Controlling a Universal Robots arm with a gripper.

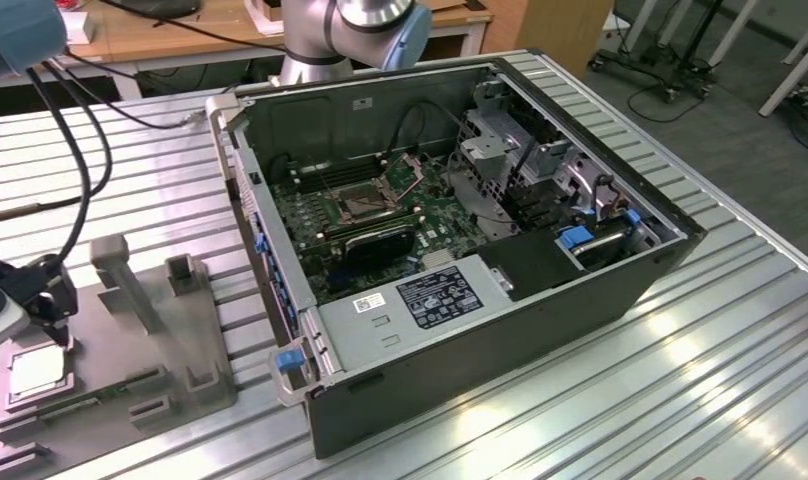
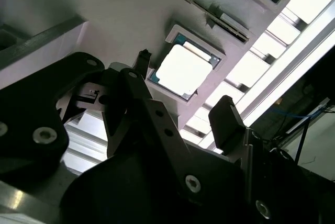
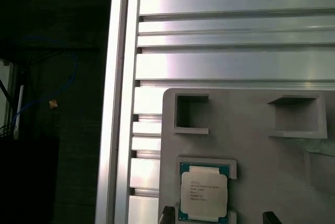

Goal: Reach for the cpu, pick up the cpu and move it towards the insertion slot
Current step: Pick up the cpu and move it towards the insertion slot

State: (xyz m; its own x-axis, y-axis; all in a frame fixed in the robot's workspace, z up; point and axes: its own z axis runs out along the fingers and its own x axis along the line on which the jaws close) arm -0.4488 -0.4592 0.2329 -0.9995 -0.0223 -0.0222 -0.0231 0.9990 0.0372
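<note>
the gripper (image 2: 185, 87) hangs over the grey fixture (image 2: 104, 9) with its jaws open. in the second wrist view one thin black fingertip (image 2: 142, 57) stands at one side of the cpu (image 2: 183, 69) and the broader one at the other side. the chip shows in the gap between them, and neither finger is closed on it (whether a tip touches the fixture i cannot tell). the cpu lies flat in a shallow square recess of the fixture, silvery top up, with a thin green rim around it. in the first wrist view the two dark finger ends sit just past the chip's near edge, and two empty rectangular pockets of the fixture lie beyond it. past those run the bright ribbed slats of the aluminium table (image 3: 235, 51).

in the exterior view the gripper is at the far left, low over the chip, with black cables (image 1: 71, 130) looping up from it. well apart, toward the exterior view's right, an open computer case (image 1: 538, 340) lies on the table. inside it is the green motherboard (image 1: 438, 205), and on that the insertion slot (image 1: 357, 207), a dark square in a silvery frame. behind the case rises the arm's grey base (image 1: 344, 30).
</note>
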